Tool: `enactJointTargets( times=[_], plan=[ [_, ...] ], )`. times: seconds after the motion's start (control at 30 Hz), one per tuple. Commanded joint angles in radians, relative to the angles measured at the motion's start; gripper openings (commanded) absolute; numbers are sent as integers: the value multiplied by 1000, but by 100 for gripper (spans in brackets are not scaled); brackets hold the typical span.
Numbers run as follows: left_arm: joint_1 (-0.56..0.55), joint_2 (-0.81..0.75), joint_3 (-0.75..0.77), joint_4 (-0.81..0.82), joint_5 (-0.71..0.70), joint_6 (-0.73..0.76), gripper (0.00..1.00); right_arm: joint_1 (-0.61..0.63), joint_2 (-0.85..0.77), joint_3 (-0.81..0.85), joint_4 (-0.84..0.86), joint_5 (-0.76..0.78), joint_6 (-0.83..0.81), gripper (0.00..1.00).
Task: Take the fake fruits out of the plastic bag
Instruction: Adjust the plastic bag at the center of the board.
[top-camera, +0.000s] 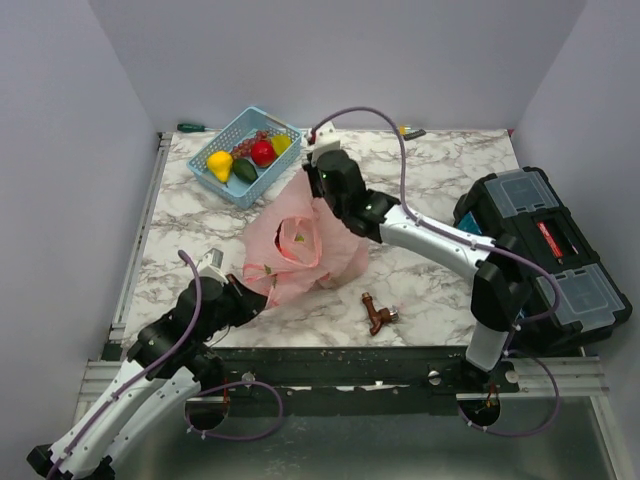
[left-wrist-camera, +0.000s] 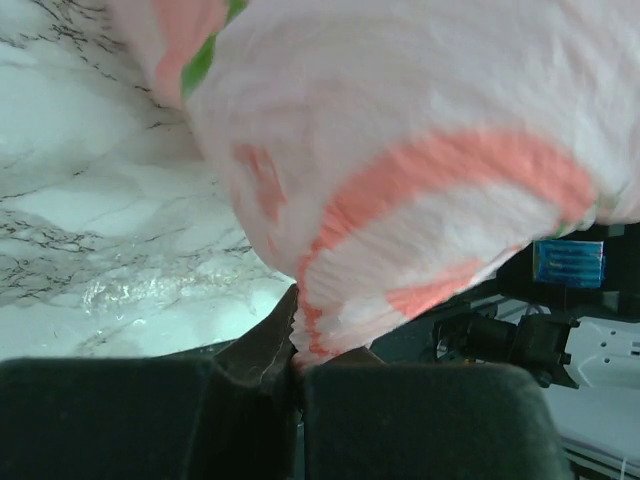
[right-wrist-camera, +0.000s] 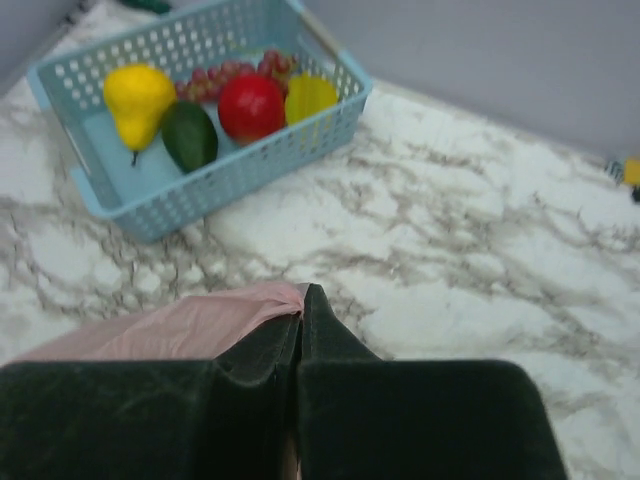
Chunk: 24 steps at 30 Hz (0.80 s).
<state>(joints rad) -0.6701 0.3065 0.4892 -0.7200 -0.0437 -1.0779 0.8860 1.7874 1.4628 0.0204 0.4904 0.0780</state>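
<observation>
The pink plastic bag is held up above the middle of the marble table, stretched between both grippers. My left gripper is shut on the bag's near lower edge; my right gripper is shut on its far upper corner. Green patches are printed on the bag, and a green patch shows in the left wrist view. Fake fruits lie in the blue basket: a yellow pear, a dark green one, a red apple, a yellow one and grapes.
The light blue lattice basket stands at the back left. A small brown metal piece lies near the front edge. A black toolbox fills the right side. A green-handled tool lies by the back wall.
</observation>
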Motion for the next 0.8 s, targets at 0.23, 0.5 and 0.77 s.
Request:
enactJointTargets(
  times=[0.23,0.5,0.77],
  plan=[
    [-1,-33,-61,88,144,27,0,-50,173,388,-201,-299,-135,2],
    [0,74,189,-2,270,349,71,-40,122,332,-342,-424,7,54],
    [0,171,518,-145,270,595,81,-37,-56,157,-464,-483,174,81]
  ],
)
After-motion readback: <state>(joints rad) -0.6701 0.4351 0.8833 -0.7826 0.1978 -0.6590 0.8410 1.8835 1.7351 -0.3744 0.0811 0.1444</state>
